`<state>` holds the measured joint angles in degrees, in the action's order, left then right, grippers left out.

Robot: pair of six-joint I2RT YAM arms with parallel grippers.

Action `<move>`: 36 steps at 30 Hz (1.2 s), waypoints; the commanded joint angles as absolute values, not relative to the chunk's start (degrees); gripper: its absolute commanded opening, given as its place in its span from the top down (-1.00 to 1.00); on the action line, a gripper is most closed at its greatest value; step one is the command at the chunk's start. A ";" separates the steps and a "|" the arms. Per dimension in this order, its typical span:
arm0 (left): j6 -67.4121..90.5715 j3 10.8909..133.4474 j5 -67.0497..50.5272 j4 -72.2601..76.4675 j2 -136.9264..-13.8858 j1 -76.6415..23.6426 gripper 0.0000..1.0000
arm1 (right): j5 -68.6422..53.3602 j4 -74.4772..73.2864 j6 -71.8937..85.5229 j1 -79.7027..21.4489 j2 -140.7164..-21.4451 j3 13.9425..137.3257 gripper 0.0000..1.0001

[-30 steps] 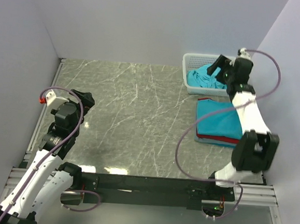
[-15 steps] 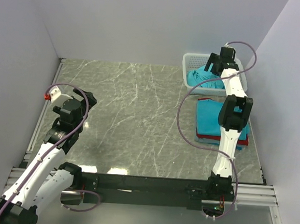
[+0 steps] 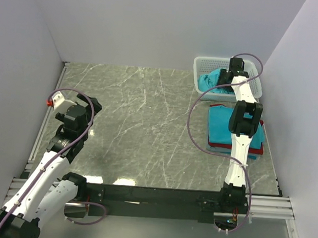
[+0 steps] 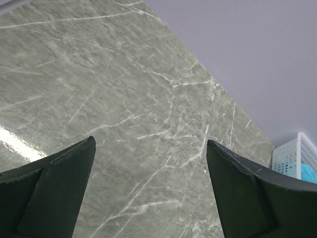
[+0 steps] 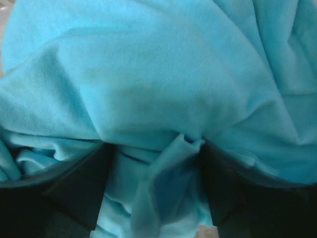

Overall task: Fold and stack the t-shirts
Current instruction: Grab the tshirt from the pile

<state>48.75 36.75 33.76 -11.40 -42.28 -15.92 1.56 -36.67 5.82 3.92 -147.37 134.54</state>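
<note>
Crumpled teal cloth lies in the white mesh basket point(image 3: 205, 61) at the back right. My right gripper point(image 3: 224, 80) reaches down into it. In the right wrist view its fingers point(image 5: 81, 191) stand partly apart, pressed into the teal cloth point(image 5: 148, 79), and my right gripper point(image 5: 153, 148) has a raised fold between its fingers. A folded stack point(image 3: 221, 129) lies in front of the basket, teal on top and a red shirt point(image 3: 255, 151) under it. My left gripper point(image 3: 88, 103) hovers wide open over bare marble at the left, with nothing between the fingers of my left gripper point(image 4: 148, 144).
The grey marble table point(image 3: 148, 112) is boxed in by pale walls on the left, back and right. The right arm stretches over the folded stack. A corner of the basket point(image 4: 293, 157) shows at the right edge of the left wrist view.
The right arm swung over and lowered its gripper into the basket, and its jaws narrowed around a fold of teal cloth. The left arm shifted slightly and stayed open.
</note>
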 commanded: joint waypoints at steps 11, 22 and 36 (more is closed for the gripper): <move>47.46 38.93 32.26 -8.09 -43.59 -15.73 -0.99 | 4.39 -32.53 5.44 4.04 -137.82 132.28 1.00; 47.11 38.67 30.67 -7.12 -42.71 -15.64 -0.99 | 3.34 -19.78 8.26 1.23 -117.69 121.82 1.00; 46.67 38.15 29.80 -6.33 -42.80 -15.64 -0.99 | 0.45 -16.61 10.99 -1.30 -107.94 129.81 1.00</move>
